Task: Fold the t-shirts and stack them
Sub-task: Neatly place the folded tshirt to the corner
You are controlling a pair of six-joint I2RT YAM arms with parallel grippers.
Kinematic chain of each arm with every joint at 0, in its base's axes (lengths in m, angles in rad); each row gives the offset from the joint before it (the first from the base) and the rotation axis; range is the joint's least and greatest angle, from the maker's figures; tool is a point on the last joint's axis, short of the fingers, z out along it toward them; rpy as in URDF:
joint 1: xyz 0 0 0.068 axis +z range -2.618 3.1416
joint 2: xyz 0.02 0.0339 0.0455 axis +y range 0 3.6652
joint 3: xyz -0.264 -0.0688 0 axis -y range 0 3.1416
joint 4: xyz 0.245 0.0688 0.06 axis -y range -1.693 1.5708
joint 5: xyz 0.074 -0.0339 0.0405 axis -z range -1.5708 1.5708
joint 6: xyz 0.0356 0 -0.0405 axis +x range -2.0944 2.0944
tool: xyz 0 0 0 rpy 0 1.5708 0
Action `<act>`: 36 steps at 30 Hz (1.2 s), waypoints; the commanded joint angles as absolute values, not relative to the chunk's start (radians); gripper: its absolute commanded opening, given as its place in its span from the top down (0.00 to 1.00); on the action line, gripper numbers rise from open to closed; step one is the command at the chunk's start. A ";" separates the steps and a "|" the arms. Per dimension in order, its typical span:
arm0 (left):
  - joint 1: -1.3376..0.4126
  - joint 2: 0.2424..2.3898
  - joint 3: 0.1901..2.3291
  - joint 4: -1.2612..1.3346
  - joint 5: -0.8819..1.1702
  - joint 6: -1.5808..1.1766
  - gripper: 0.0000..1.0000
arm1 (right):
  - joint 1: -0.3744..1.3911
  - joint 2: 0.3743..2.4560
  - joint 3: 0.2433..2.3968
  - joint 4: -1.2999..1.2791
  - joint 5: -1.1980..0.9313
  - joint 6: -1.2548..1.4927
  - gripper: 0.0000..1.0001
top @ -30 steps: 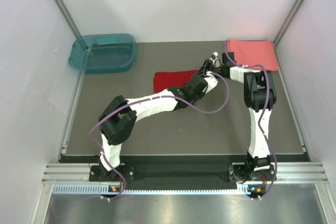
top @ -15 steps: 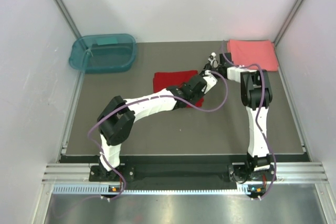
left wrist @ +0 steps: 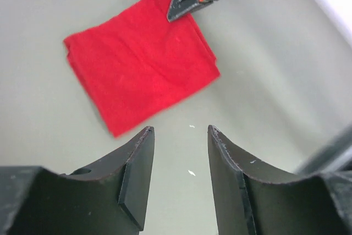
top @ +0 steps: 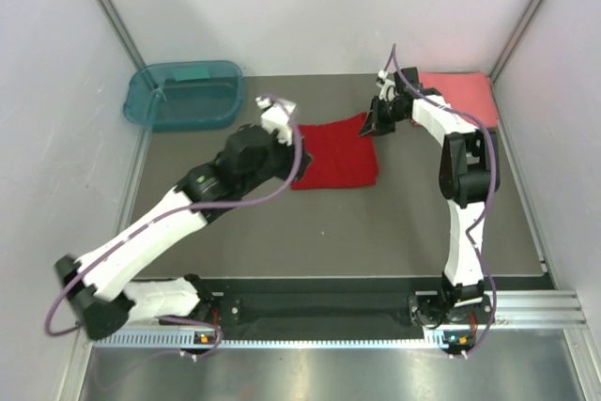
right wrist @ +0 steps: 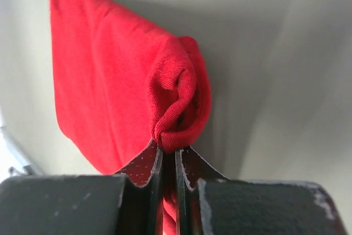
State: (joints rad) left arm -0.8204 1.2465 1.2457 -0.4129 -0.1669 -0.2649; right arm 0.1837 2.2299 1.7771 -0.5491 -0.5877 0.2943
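Left tool [left wrist: 179, 131] has let go and backed off, jaws half open and empty. Right tool [right wrist: 168, 152] now pinches a corner of the deep red folded cloth t-shirt [top: 333, 152], which lies left of the coral-pink folded cloth t-shirt [top: 458, 93]. Stacking looks next.

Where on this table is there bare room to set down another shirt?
Widest bare patch: the near table between red shirt, left arm and right arm. A smaller one lies between teal tub and right gripper. Crowded around the pinched corner and coral shirt.
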 commanded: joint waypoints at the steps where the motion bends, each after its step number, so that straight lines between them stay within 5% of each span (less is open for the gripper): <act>1: -0.825 1.107 1.146 -0.485 -0.129 -0.385 0.51 | 0.196 2.076 1.861 -0.684 -0.373 0.170 1.00; 15: -0.798 1.081 1.137 -0.545 -0.175 -0.302 0.50 | 0.170 2.103 2.304 -0.920 0.026 -0.046 1.00; 36: -0.650 1.282 1.204 -0.512 -0.035 -0.276 0.50 | 0.061 2.192 2.454 -0.752 -0.040 -0.143 1.00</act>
